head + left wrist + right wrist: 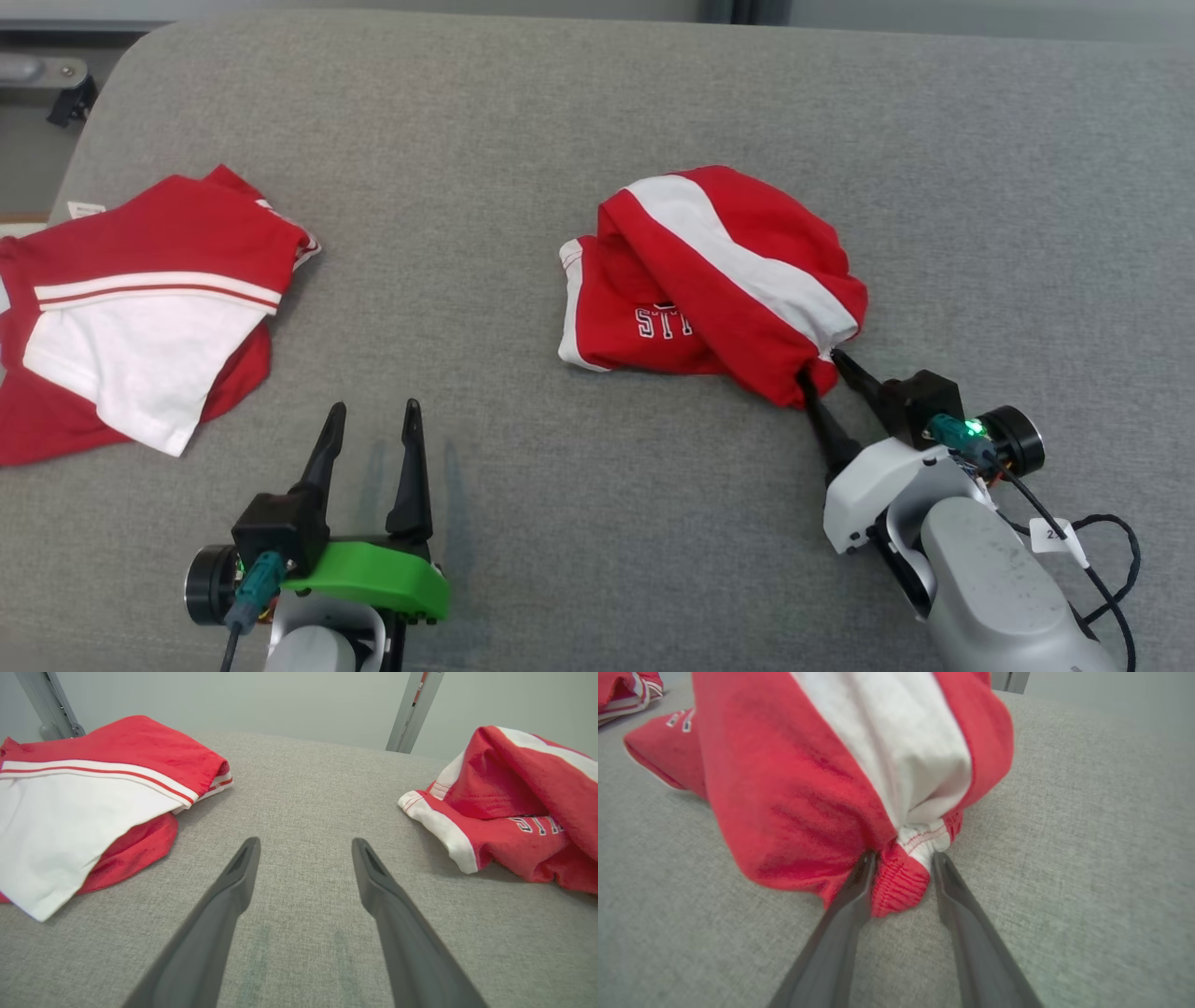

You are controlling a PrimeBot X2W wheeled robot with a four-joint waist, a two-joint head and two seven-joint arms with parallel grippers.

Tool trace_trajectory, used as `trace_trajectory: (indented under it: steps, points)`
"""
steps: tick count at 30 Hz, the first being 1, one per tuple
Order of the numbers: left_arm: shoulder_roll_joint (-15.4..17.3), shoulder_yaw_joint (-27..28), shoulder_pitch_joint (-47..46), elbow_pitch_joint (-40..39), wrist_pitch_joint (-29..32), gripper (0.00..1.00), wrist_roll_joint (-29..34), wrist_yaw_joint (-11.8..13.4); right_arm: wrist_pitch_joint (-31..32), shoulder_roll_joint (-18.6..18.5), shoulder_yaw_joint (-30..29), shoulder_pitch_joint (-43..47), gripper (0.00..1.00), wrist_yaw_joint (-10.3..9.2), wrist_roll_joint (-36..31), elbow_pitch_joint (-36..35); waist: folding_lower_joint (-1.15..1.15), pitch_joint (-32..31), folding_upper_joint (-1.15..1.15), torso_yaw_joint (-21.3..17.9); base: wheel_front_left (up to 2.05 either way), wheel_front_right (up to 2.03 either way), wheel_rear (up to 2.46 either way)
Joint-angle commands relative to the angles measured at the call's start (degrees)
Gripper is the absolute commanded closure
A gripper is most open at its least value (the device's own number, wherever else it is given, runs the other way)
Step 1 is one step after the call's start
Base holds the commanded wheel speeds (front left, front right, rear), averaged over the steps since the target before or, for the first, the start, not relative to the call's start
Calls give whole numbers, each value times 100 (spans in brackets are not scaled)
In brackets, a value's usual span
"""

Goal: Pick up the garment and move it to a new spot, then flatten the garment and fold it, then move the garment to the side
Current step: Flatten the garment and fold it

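The garment (709,280) is a crumpled pair of red shorts with a white side stripe and white lettering, lying right of centre on the grey padded surface (560,485). My right gripper (819,366) sits at its near right corner. In the right wrist view the right gripper (903,858) has its two fingers pressed on either side of the bunched elastic waistband of the garment (808,788). My left gripper (373,408) rests open over bare surface at the lower left, well apart from the cloth. The left wrist view has the left gripper (306,842) with the garment (514,826) off to its right.
A second red and white garment (140,317) lies folded at the far left, near the surface's edge, also in the left wrist view (93,802). Bare grey surface stretches between the two garments and behind them. A black cable (1102,560) loops beside the right forearm.
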Motion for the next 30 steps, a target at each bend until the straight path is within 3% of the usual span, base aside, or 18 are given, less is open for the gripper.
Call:
trace_trajectory:
  steps: [1, 9, 13, 21, 27, 30]
  points:
    - [23, 15, -86, 20, -4, 0, -27, -13, 2, -37, -61, 21, 100, -10, 16, 69, 0, 146, 0, 172, 0, 0, 0]
    - [23, 27, 93, 37, -4, 0, -59, -43, -1, -32, -773, 249, 100, -10, -141, -481, 0, -173, 0, -57, 0, 0, 0]
    - [24, -61, 187, 62, -4, 0, -60, -49, -2, -272, -895, -57, 100, -11, -403, -1053, 0, -467, 0, -216, 0, 0, 0]
    - [24, -247, 350, 166, -4, 0, -148, -19, -5, -706, 58, -1302, 100, -10, -495, -1703, 0, -905, 0, -281, 0, 0, 0]
    - [24, -345, 548, 266, -4, 0, -221, -23, -5, -372, 1235, -2377, 100, -10, -294, -1288, 0, -1129, 0, -176, 0, 0, 0]
    - [24, -329, 624, 298, -4, 0, -228, -5, -5, -213, 1320, -2752, 100, -10, -139, -1243, 0, -1171, 0, -146, 0, 0, 0]
